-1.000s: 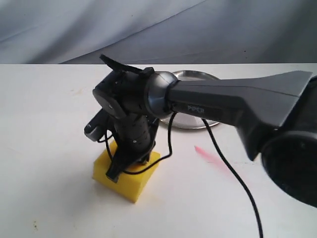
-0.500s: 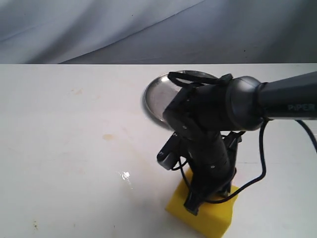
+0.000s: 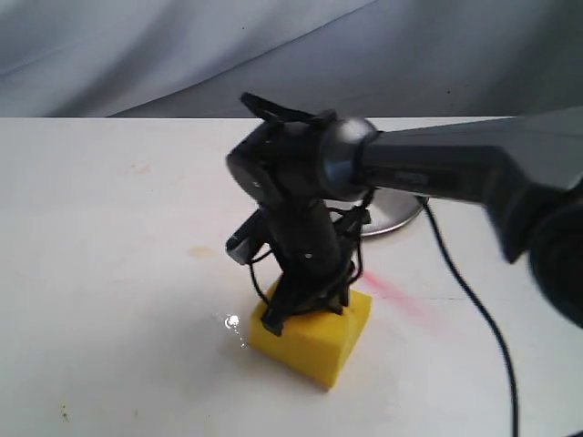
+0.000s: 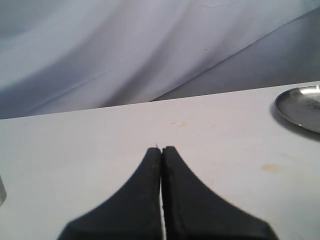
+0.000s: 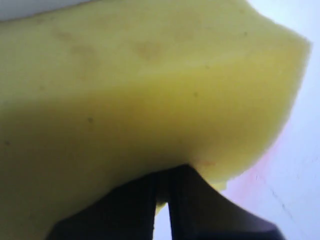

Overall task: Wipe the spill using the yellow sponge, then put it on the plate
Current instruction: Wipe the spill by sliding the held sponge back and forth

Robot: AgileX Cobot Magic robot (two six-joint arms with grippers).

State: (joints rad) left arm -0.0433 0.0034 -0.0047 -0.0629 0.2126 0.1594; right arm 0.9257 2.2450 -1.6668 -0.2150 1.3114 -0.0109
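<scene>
The yellow sponge [image 3: 314, 332] rests on the white table near its front, with my right gripper [image 3: 305, 305] pressing down from above and shut on its top. In the right wrist view the sponge [image 5: 150, 85] fills the picture and the right gripper [image 5: 165, 172] pinches its edge. Faint tan blotches of the spill [image 3: 199, 251] lie left of the sponge, beside a wet glint [image 3: 232, 321]. The silver plate [image 3: 393, 211] is mostly hidden behind the right arm; the left wrist view shows the plate [image 4: 302, 105] too. My left gripper [image 4: 161, 150] is shut and empty above the table.
A pink-red streak [image 3: 401, 296] lies on the table just right of the sponge and also shows as a pink-red streak [image 5: 260, 175] in the right wrist view. A black cable [image 3: 474, 309] hangs from the right arm. A grey cloth backdrop [image 3: 273, 55] stands behind the table.
The right gripper has dragged the sponge right across the table, then back left to the middle. The left gripper shows no earlier view.
</scene>
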